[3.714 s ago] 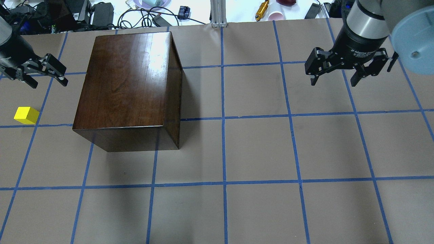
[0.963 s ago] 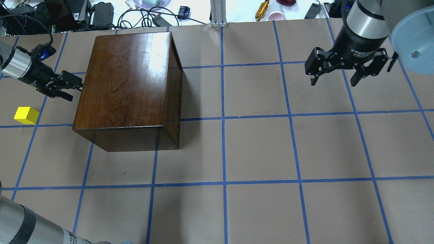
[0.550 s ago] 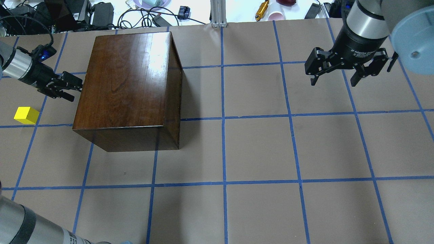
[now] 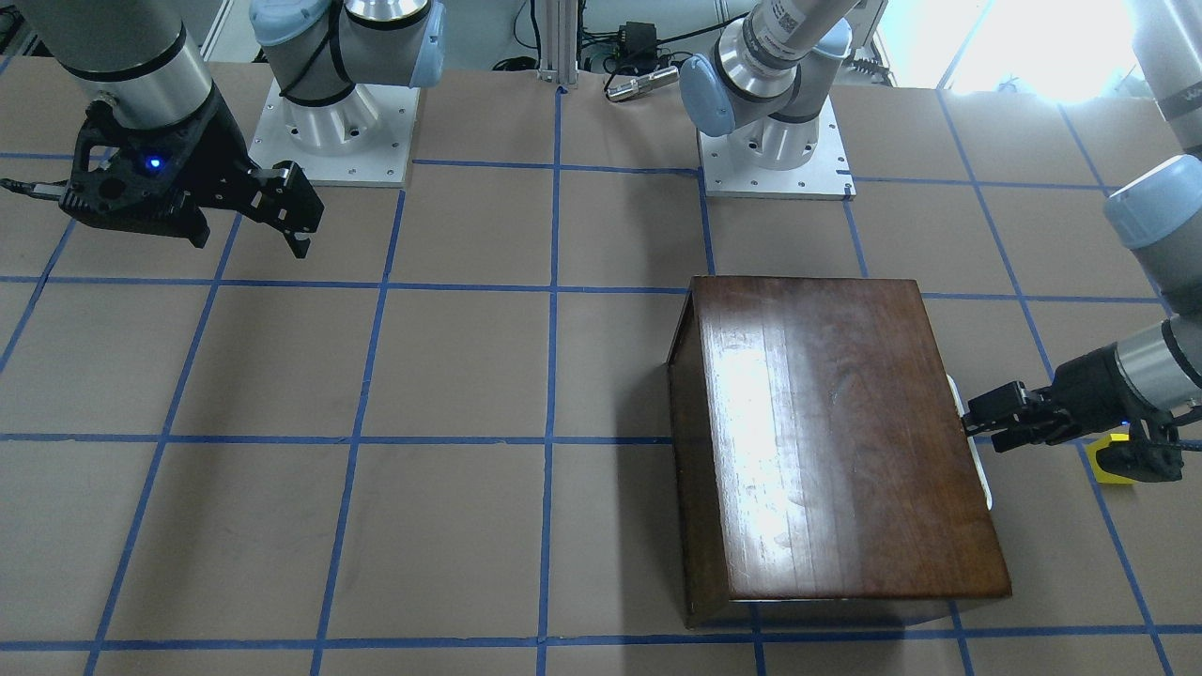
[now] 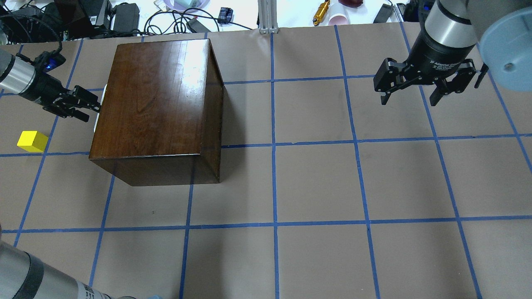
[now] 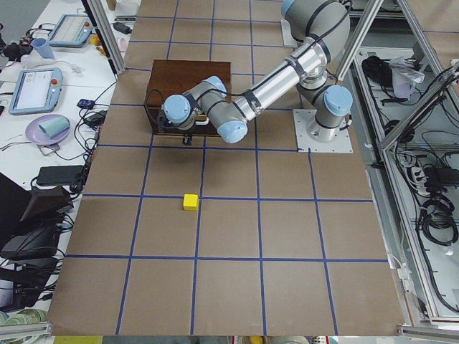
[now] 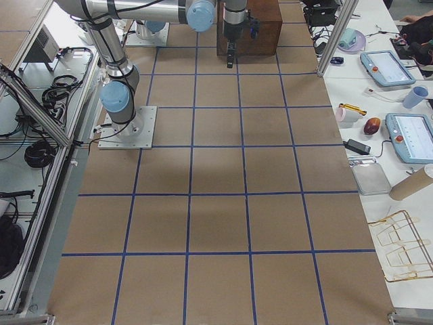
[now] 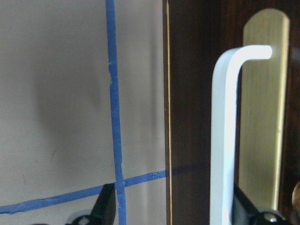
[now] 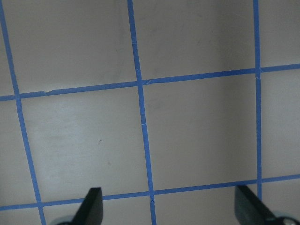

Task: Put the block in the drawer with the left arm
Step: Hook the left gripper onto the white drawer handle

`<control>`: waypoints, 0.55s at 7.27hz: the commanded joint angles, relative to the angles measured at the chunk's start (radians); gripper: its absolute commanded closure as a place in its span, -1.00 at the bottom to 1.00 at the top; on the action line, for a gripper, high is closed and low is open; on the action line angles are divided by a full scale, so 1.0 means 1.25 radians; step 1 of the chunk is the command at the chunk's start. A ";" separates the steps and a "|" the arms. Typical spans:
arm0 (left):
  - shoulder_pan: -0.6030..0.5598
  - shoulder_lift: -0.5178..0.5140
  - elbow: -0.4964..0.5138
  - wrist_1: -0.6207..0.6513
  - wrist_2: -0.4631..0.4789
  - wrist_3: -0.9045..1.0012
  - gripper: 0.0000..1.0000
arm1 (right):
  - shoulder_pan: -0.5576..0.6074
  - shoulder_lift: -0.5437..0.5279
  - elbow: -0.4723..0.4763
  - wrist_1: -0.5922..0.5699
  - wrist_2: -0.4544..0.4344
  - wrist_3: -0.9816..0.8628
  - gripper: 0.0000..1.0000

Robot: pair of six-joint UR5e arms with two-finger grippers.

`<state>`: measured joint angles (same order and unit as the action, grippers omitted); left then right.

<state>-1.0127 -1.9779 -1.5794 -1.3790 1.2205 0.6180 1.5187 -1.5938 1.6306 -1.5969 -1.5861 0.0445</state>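
Observation:
The yellow block (image 5: 32, 141) lies on the table left of the dark-brown wooden box (image 5: 158, 99). In the front view the block (image 4: 1110, 467) is half hidden behind my left wrist. The drawer's dark front panel (image 8: 192, 93) and white pull (image 8: 224, 140) fill the right half of the left wrist view. My left gripper (image 5: 92, 113) is open at the box's left face, and the pull stands between its fingers, close to one. A pale strip of the pull (image 5: 96, 120) shows past the box's edge. My right gripper (image 5: 409, 99) is open and empty, high at the far right.
Cables, chargers and cups lie beyond the table's far edge (image 5: 266, 25). The brown table has a blue tape grid (image 5: 274, 145). My left arm's forearm (image 5: 29, 274) crosses the near left corner. The two arm bases (image 4: 770, 141) stand at the robot's side.
My left gripper turned and came down from above the block's side to the box's left face. In the last half second a pale strip of the pull appeared past the box's edge. Right arm still.

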 commanded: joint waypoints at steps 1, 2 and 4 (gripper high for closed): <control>0.000 0.001 0.001 0.000 0.022 0.000 -0.66 | 0.000 0.000 0.000 0.000 0.000 0.000 -1.00; 0.000 0.001 0.001 0.000 0.022 0.001 -0.66 | 0.000 0.000 0.000 0.000 0.000 0.000 -1.00; 0.010 0.001 0.002 0.005 0.057 0.004 -0.66 | 0.000 0.000 0.000 0.000 -0.001 0.000 -1.00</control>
<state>-1.0084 -1.9773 -1.5774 -1.3750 1.2608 0.6209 1.5187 -1.5938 1.6306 -1.5969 -1.5865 0.0445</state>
